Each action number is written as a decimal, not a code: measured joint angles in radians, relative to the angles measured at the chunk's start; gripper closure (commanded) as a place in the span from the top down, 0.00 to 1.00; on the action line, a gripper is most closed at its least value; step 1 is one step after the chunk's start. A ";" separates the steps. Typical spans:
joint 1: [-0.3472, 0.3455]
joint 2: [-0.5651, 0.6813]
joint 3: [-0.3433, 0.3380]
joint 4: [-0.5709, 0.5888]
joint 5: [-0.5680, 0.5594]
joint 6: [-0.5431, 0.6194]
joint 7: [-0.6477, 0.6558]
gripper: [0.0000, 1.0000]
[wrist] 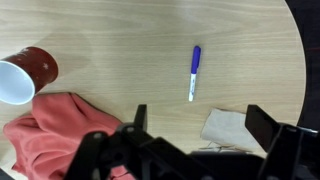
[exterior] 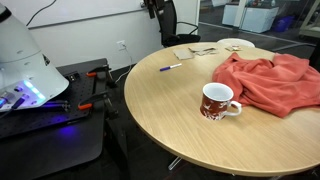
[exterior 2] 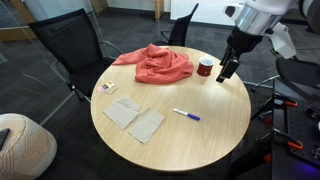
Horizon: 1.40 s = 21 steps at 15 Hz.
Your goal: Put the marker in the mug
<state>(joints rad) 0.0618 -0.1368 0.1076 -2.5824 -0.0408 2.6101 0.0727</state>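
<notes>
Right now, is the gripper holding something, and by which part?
Nothing is held. The gripper is open and empty; the marker lies on the table.

We see a smooth wood-grain table (wrist: pixel 120 35), a glossy ceramic mug (wrist: pixel 28 72), soft matt cloth (wrist: pixel 45 135) and a plastic marker (wrist: pixel 194 72).

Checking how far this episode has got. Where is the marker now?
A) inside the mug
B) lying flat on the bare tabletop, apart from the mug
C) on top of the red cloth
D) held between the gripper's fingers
B: in the wrist view the marker lies flat on the wooden table, well apart from the mug and the red cloth, and the open gripper holds nothing.
</notes>
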 measured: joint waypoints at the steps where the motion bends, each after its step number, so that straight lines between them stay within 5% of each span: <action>1: 0.000 0.039 0.007 0.019 -0.010 0.017 0.018 1.00; 13: 0.040 0.439 -0.001 0.278 -0.076 0.048 0.071 1.00; 21: 0.054 0.493 -0.006 0.320 -0.075 0.048 0.071 1.00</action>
<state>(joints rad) 0.1154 0.3559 0.1018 -2.2623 -0.1159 2.6581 0.1437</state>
